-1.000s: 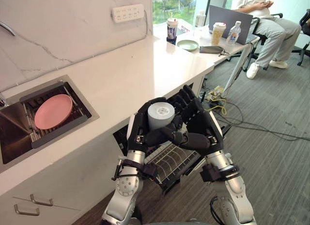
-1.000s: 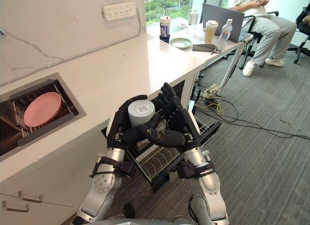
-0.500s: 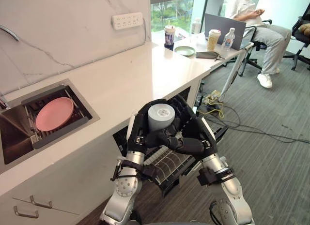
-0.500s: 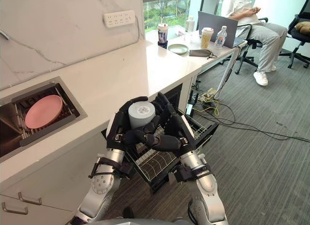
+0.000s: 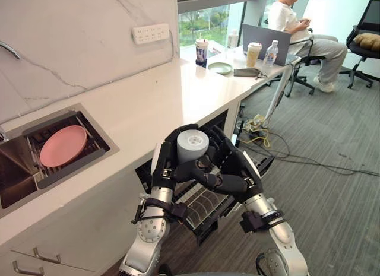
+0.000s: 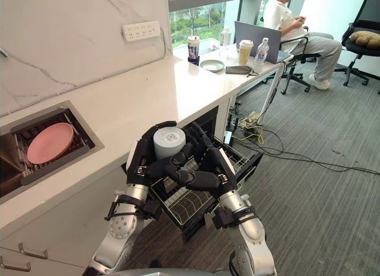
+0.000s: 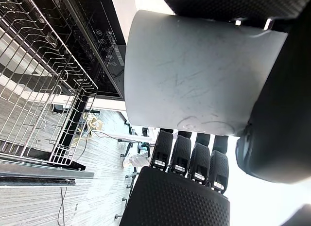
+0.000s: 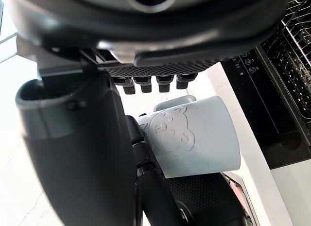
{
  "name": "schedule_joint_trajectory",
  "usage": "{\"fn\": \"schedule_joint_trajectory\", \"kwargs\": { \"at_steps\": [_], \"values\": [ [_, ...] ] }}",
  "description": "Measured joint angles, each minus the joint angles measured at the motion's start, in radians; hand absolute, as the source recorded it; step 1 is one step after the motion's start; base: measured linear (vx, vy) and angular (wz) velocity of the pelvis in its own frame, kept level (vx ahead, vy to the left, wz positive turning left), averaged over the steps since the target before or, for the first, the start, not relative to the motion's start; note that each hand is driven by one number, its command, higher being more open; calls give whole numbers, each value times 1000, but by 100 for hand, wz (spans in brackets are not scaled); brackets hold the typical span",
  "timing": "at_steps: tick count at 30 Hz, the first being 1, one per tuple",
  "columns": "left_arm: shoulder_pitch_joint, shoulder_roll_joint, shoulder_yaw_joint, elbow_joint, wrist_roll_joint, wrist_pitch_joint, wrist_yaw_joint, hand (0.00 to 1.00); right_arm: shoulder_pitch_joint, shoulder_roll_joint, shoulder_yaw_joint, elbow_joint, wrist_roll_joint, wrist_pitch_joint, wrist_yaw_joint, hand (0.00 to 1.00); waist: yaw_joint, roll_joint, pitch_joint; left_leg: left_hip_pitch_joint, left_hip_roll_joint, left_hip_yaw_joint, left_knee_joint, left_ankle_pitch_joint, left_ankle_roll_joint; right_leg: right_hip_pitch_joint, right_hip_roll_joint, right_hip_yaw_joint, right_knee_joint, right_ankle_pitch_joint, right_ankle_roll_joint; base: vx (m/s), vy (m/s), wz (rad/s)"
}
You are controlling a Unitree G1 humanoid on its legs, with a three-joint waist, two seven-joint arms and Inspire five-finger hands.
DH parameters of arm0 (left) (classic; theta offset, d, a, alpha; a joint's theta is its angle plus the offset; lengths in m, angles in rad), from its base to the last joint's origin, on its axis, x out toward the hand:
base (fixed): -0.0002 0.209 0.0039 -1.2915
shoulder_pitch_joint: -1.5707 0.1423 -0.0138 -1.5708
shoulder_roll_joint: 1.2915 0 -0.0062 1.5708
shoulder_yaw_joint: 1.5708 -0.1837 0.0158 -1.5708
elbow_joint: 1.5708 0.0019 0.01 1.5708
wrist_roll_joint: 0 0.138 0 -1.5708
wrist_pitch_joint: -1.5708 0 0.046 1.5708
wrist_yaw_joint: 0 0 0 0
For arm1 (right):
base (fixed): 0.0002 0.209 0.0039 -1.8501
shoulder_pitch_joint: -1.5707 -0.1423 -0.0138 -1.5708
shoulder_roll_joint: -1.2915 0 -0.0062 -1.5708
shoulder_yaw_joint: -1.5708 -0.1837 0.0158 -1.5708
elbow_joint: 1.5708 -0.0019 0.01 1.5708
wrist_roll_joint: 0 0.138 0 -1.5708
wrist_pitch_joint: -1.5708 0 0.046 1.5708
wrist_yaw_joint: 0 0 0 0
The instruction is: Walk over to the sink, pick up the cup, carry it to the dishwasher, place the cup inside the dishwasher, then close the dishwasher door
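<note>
Between the earlier frames and this one the camera has shifted, taking in more of the far room, while only the left hand stays clasped on the cup (image 5: 192, 146). It is held upright above the floor, near the bench (image 5: 148, 92) edge, with its flat closed end apparently uppermost and its long axis roughly vertical. The left hand (image 5: 165, 167) curls round the cup's left side. The right hand (image 5: 235, 176) is open at its right side, with fingers crossing the near face. The dishwasher (image 6: 209, 123) stands open under the bench, its wire rack (image 6: 191, 200) pulled out. The rack lies directly below the cup and extends a little to the far right. Judged from the hands, the coming move is a handover of the cup from the left hand to the right, and neither hand is closer to the rack. The sink (image 5: 19, 180), well to the left, holds a pink plate (image 5: 62, 145).
</note>
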Motion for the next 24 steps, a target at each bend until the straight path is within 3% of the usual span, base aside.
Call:
{"fn": "schedule_joint_trajectory", "kwargs": {
  "at_steps": [18, 24],
  "values": [
    [0, 36, 13, 0, -1, 0, -57, 0, -1, -16, -16, -1, -30, 21, 50, 100, -1, 0, -28, 4, 0, 8, 0, 1, 1, 1, 0, 9, 1, 0, 0, 0, 0, -1],
    [0, 48, 38, 0, -13, 0, -136, 0, -2, -30, -40, 0, -29, 37, 107, 100, -2, 0, -29, 10, 2, 16, 0, -1, -1, 2, 1, 11, 1, 3, -3, -3, 2, -2]
  ]
}}
